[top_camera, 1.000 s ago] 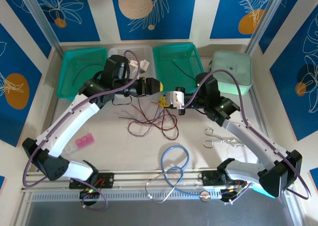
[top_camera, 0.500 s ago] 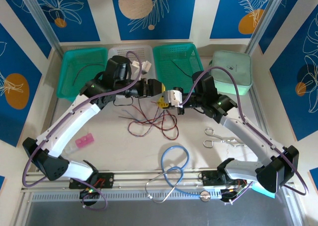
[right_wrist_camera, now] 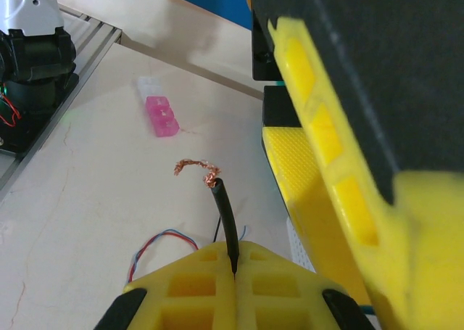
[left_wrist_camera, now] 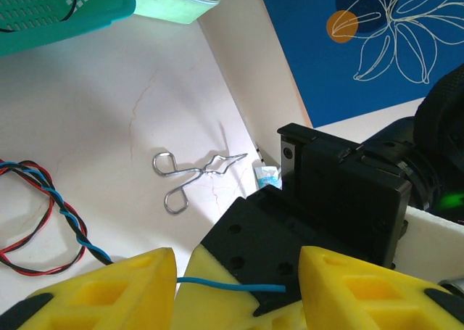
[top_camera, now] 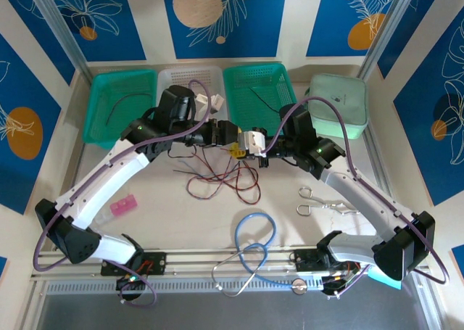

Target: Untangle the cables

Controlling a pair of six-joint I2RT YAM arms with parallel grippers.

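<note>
The right end effector (right_wrist_camera: 233, 261) clamps the black cable (right_wrist_camera: 223, 210) as an anchor, while the left end effector (left_wrist_camera: 239, 286), jaws apart, straddles the blue cable (left_wrist_camera: 210, 281), likely to draw it from the tangle (top_camera: 217, 179) at about 6 o'clock.

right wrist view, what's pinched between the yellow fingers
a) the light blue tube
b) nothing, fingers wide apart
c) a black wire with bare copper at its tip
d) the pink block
C: the right gripper is shut on a black cable that sticks up from between its fingers and ends in frayed copper strands, while the pink block lies well apart from it.
</note>
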